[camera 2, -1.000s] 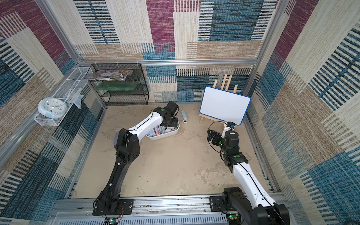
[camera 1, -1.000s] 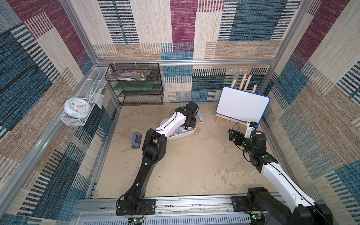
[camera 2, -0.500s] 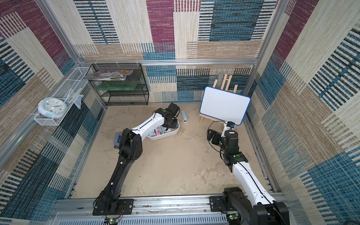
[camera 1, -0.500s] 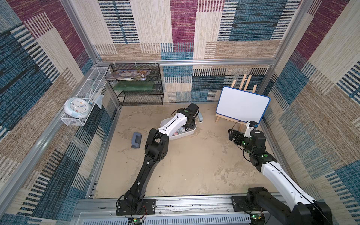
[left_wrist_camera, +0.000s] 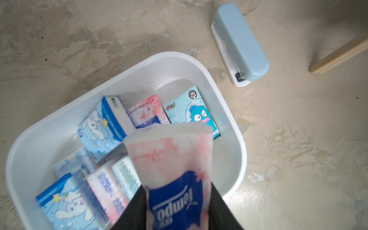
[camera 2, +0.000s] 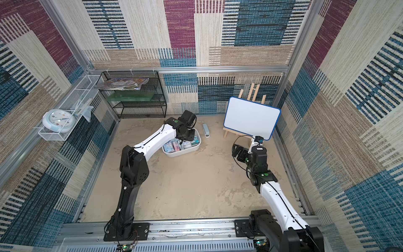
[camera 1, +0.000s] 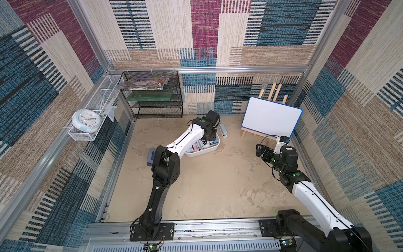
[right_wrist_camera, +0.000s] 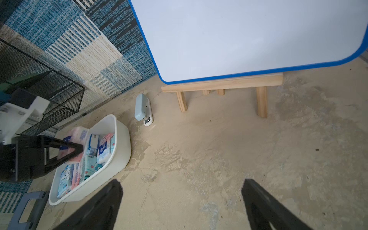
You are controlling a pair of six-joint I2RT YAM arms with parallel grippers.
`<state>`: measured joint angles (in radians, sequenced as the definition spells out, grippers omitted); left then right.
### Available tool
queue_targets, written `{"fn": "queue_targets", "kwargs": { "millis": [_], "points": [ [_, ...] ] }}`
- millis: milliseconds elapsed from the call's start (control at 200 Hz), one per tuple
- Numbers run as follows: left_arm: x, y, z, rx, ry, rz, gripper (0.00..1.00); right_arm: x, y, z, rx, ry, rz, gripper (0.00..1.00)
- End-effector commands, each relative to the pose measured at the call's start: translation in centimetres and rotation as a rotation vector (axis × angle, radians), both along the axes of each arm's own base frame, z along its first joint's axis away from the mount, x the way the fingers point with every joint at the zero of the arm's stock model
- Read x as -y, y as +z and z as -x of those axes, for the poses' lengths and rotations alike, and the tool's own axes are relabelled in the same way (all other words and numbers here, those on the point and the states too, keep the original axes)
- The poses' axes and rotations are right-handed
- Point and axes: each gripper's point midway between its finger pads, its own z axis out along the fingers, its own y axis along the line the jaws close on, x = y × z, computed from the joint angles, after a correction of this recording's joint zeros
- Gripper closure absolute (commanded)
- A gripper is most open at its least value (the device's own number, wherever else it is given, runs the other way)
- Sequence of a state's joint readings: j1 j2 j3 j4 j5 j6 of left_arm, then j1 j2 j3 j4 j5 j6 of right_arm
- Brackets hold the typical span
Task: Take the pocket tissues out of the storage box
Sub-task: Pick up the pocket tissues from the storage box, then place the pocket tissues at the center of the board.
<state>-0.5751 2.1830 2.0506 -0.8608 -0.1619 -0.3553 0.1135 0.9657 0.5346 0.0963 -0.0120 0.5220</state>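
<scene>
The left end effector (left_wrist_camera: 177, 207) is clamped on one pink packet (left_wrist_camera: 169, 159), its black fingers (left_wrist_camera: 135, 205) pressing on either long side at the end that bears the dark blue label. The packet's long axis runs in line with the fingers. Its free short end sticks out past the fingertips and points away from the wrist, toward the pocket tissues (left_wrist_camera: 101, 129) lying below. The packet is soft, glossy plastic film, mottled pink and white, and blurred at its edges.

It hangs over the inside of the storage box (left_wrist_camera: 179, 65) – a white, smooth-walled plastic tub with rounded corners that sits on the sandy beige counter (right_wrist_camera: 219, 149). I cannot tell whether the packet is clear of the rim. The tissues inside lie flat or lean on one another: light blue ones with a rabbit cartoon, a pink one, and a teal one with a blue figure.

A pale blue stapler (left_wrist_camera: 241, 41) lies just beside the box. The right end effector (right_wrist_camera: 182, 182) is well apart from the box – its jaws are spread wide over bare counter and hold nothing.
</scene>
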Motion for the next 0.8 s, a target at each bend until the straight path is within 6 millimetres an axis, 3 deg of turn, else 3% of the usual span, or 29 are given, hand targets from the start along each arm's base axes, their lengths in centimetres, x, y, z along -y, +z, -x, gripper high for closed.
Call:
{"fn": "queue_targets", "kwargs": {
  "millis": [0, 140, 305, 506, 791],
  "points": [
    [-1.2, 1.6, 1.7, 0.015, 0.03, 0.017, 0.65, 0.2, 0.7, -0.4, 0.028, -0.003, 0.027, 0.01],
    [-3.9, 2.9, 5.0, 0.046, 0.081, 0.041, 0.66, 0.4, 0.6, -0.5, 0.026, -0.011, 0.046, 0.01],
    [-7.4, 2.6, 9.3, 0.036, 0.125, 0.014, 0.7, 0.5, 0.5, -0.7, 0.025, -0.014, 0.048, 0.0],
    [-11.4, 1.5, 13.5, 0.016, 0.169, -0.046, 0.71, 0.5, 0.2, -0.9, 0.02, -0.013, 0.056, 0.01],
    [-15.5, -1.3, 17.1, -0.042, 0.228, -0.084, 0.73, 0.4, -0.2, -1.2, 0.007, 0.003, 0.081, 0.01]
  ]
}}
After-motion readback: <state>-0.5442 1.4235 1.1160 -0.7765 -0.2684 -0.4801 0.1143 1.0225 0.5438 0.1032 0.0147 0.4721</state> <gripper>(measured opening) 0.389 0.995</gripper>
